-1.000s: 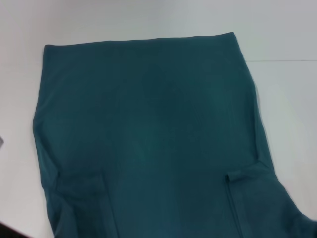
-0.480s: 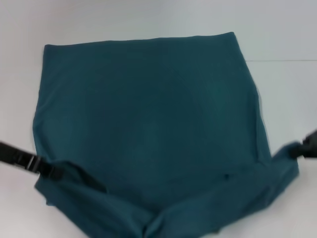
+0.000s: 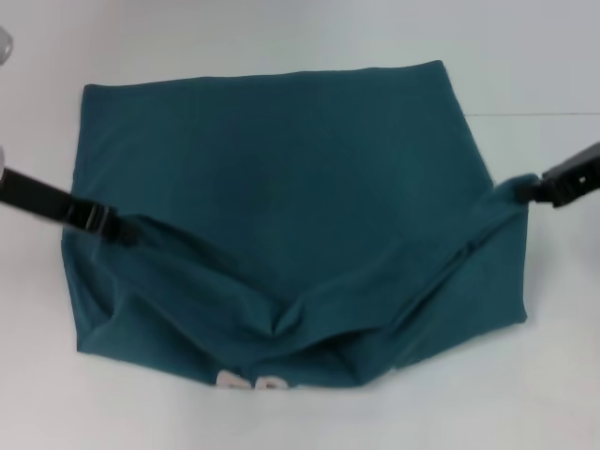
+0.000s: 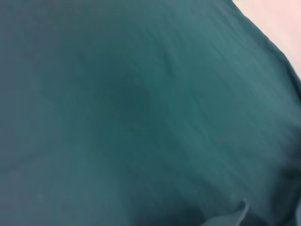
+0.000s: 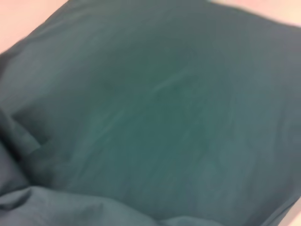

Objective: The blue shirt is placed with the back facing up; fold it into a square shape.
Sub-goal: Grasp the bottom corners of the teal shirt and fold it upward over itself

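So you are midway through a later fold: the left gripper [image 3: 129,232] and right gripper [image 3: 521,187] each pinch a near corner of the blue shirt [image 3: 281,187], lifted over its back on the white table [image 3: 281,37], squaring still undone.

The large dark teal-blue cotton T-shirt [image 3: 281,178] is spread on the plain white worktop [image 3: 281,37]. Its near part is doubled over onto the middle, held at the left edge by the left hand [image 3: 120,230] and at the right edge by the right hand [image 3: 527,187].
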Tool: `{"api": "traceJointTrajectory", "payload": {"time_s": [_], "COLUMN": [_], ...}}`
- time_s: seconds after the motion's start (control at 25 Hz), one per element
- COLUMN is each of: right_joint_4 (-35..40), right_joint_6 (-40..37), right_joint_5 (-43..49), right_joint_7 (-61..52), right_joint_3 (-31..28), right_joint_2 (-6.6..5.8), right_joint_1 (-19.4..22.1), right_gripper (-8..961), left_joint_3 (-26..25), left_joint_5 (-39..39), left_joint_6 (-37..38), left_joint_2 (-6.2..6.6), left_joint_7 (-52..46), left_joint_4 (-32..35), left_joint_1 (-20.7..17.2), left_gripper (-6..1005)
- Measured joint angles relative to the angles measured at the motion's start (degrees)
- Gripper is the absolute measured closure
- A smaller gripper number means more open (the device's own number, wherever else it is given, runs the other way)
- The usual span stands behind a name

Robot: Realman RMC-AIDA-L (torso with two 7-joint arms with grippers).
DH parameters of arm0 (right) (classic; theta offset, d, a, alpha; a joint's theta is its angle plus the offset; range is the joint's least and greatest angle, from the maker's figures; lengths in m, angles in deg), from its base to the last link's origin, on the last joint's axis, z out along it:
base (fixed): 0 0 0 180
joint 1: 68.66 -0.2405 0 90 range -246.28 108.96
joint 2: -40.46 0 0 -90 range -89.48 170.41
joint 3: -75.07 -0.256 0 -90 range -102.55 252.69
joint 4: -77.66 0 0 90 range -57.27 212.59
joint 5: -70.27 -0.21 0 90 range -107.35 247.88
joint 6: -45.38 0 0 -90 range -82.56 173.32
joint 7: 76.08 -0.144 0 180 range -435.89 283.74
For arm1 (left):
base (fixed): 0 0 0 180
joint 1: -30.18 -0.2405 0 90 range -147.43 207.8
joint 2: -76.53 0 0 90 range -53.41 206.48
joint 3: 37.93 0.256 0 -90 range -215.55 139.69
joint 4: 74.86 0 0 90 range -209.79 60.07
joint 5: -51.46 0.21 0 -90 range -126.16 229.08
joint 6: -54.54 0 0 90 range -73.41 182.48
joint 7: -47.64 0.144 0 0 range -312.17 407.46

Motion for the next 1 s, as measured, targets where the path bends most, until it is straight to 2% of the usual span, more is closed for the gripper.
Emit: {"api": "traceJointTrajectory", "payload": {"time_s": [0.36, 0.76, 1.0], "right_joint_4": [-7.1, -15.9, -19.6], "right_joint_6": [13.8, 29.5, 35.7], "right_joint_5": [0.2, 0.2, 0.4], "right_joint_7": [-1.9, -3.1, -4.6], "right_joint_3": [0.8, 3.0, 5.5], "right_joint_2": [0.12, 0.21, 0.2], "right_joint_1": [-1.9, -3.9, -5.0], "right_gripper": [947, 947, 946], "left_joint_3": [0.9, 4.6, 7.2], "left_joint_5": [1.1, 1.6, 3.0], "left_joint_6": [-11.8, -22.9, -28.3], "left_joint_2": [0.97, -0.19, -1.02], "left_joint_7": [-0.8, -0.4, -0.1], "left_joint_4": [-1.5, -4.7, -6.9], "left_joint_1": [1.9, 0.7, 0.4], "left_gripper": [972, 972, 973]}}
